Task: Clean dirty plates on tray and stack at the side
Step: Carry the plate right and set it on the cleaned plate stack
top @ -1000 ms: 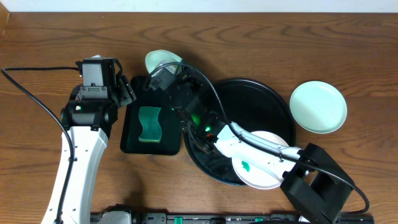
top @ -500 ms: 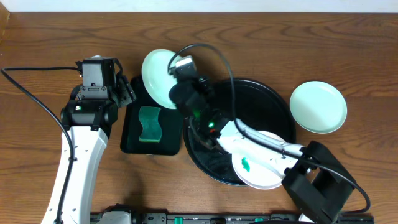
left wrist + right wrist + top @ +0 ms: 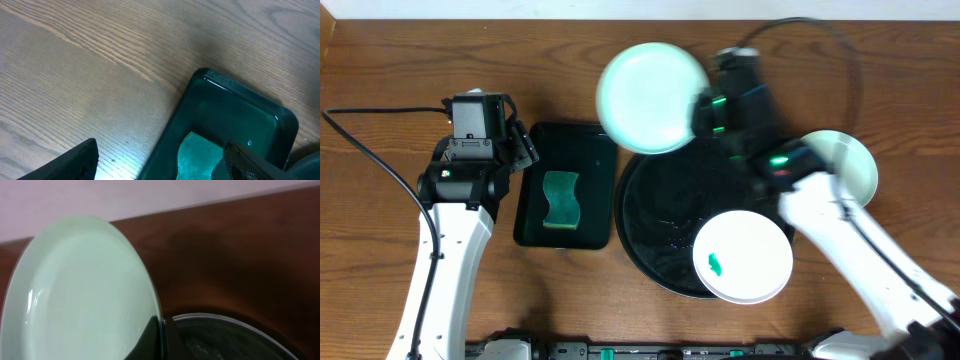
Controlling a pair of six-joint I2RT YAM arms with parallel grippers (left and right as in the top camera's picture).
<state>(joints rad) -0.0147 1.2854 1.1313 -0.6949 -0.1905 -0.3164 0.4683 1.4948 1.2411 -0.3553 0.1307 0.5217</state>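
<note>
A pale mint-green plate (image 3: 650, 83) hangs in the air over the back left rim of the round black tray (image 3: 655, 210). My right gripper (image 3: 705, 112) is shut on that plate's right edge. In the right wrist view the plate (image 3: 80, 290) fills the left side, and the right gripper (image 3: 162, 335) pinches its rim above the tray (image 3: 225, 335). A white plate (image 3: 742, 257) with a green smear lies on the tray's front right. A second mint plate (image 3: 858, 165) sits on the table to the right, partly under my right arm. My left gripper (image 3: 528, 147) (image 3: 160, 167) stands open and empty.
A dark green rectangular tray (image 3: 590, 160) (image 3: 235, 115) lies left of the black tray, with a green sponge (image 3: 560, 200) (image 3: 200, 157) in it. The left fingers hover high to the left of this tray's back left corner. A black cable trails over the wood at far left.
My right arm has swung right with the mint plate, carrying it from over the green tray's back edge to over the black tray's back rim. The left arm has not moved.
</note>
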